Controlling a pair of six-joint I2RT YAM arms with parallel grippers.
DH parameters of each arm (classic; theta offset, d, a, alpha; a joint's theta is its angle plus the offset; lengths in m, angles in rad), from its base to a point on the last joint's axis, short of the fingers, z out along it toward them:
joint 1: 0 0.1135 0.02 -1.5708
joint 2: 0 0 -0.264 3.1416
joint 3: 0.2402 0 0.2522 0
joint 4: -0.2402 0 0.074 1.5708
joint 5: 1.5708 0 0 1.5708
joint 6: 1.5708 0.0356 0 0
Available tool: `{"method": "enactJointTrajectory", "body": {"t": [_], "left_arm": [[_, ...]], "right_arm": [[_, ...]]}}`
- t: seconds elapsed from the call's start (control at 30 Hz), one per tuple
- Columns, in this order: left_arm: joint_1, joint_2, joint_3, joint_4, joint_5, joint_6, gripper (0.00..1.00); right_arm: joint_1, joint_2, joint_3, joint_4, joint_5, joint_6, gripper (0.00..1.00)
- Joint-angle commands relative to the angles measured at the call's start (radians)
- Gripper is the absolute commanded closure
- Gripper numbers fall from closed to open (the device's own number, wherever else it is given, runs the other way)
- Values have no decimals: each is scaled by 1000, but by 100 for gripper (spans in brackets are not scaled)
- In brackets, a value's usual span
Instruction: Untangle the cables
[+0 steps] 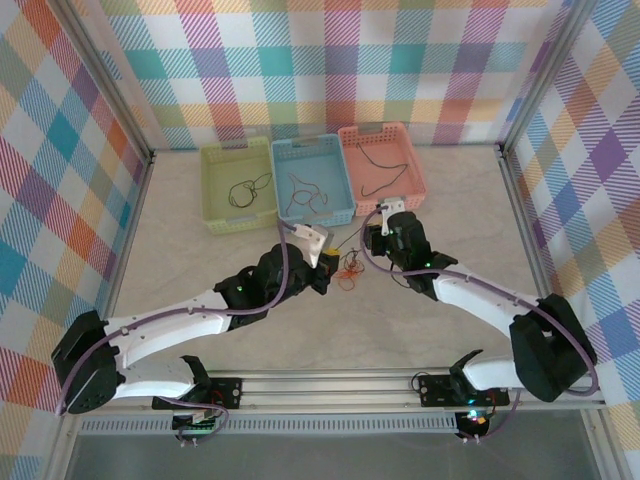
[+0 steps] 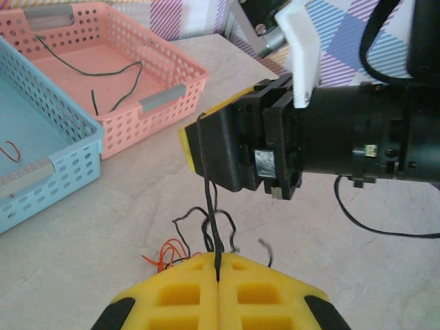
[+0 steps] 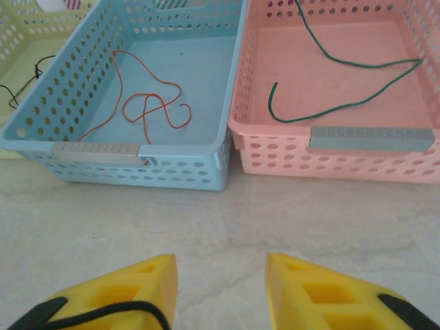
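A small clump of orange and black cables (image 1: pixel 348 271) lies on the table between my two grippers. My left gripper (image 2: pixel 218 256) is shut on a black cable (image 2: pixel 210 206), which runs taut down to a fingertip of my right gripper (image 2: pixel 196 148). Loose black loops and an orange cable (image 2: pixel 167 253) lie under it. In the right wrist view, my right gripper (image 3: pixel 221 265) stands open over bare table, with the black cable (image 3: pixel 103 313) draped over its left finger. Seen from above, the left gripper (image 1: pixel 328 258) and right gripper (image 1: pixel 370 238) are a clear gap apart.
Three baskets stand in a row at the back. The green basket (image 1: pixel 210 190) holds a black cable, the blue basket (image 3: pixel 172 168) a red cable (image 3: pixel 148 110), and the pink basket (image 3: pixel 330 161) a green cable (image 3: pixel 344 103). Checked walls enclose the table.
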Motion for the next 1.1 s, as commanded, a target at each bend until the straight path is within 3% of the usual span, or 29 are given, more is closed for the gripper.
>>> {"method": "enactJointTrajectory", "body": {"t": [0.0, 0.27, 0.53, 0.9, 1.07], "left_arm": [[-15, -52, -21, 42, 18, -1, 100], [-15, -84, -34, 37, -26, 8, 100], [-15, -138, -57, 37, -92, 14, 100], [-14, -143, -61, 31, -153, 17, 100], [-13, -166, -71, 9, -280, -4, 100]], "right_arm": [[-44, 34, 27, 47, 60, -78, 58], [-49, 102, -7, 102, 164, -162, 41], [-55, 115, 0, 86, 313, -201, 34], [-55, 19, -48, 51, 238, -169, 33], [-55, -44, -77, 30, 157, -202, 35]]}}
